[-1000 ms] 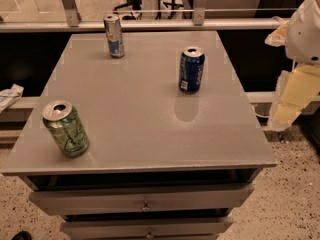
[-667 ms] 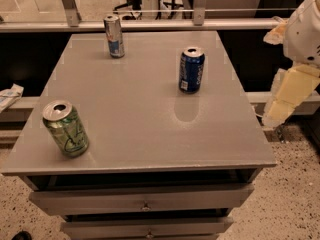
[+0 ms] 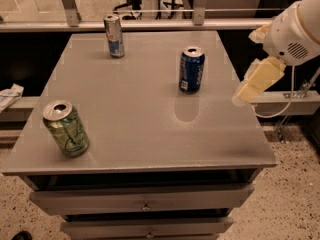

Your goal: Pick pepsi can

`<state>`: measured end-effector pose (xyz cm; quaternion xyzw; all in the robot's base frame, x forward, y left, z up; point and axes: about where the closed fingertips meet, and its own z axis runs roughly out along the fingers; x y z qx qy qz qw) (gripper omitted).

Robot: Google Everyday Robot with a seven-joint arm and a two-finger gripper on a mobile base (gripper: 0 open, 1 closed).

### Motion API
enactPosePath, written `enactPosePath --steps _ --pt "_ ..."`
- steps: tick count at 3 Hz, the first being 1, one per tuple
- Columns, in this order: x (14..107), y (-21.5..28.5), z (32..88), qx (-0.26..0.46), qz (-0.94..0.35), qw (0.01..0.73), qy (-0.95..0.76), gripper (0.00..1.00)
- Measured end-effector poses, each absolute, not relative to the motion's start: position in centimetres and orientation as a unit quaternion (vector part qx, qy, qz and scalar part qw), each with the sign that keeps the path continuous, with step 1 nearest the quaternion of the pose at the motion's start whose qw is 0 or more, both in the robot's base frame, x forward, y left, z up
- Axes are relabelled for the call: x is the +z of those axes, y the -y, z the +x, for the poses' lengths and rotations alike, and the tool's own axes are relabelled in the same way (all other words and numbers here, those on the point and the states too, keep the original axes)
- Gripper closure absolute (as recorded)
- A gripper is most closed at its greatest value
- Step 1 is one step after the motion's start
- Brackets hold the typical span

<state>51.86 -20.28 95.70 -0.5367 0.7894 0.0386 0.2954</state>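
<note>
The pepsi can (image 3: 192,69) is dark blue with a silver top and a small white patch near its base. It stands upright on the grey table (image 3: 150,129), right of the middle. My gripper (image 3: 243,96) hangs from the white arm (image 3: 295,31) at the right. It is over the table's right edge, to the right of the can and a little nearer the front. It is apart from the can and holds nothing that I can see.
A tall slim silver-and-blue can (image 3: 114,35) stands at the table's back left. A green can with scribbled markings (image 3: 65,128) stands at the front left. Drawers (image 3: 145,201) sit under the table top. A rail (image 3: 150,25) runs behind the table.
My gripper has moved left and slightly up, from beside the table to over its right edge, closer to the pepsi can. The cans have not moved.
</note>
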Motion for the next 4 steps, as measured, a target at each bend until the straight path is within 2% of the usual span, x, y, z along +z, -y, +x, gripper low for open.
enactPosePath --steps 1,2,4 --pt "93.9 18.2 56.3 0.117 -0.491 0.358 -0.785 0.00" --pt "93.2 16.5 58.9 0.161 -0.469 0.404 -0.768 0.00" --pt "90.7 11.7 63.5 0.212 -0.455 0.469 -0.727 0.00"
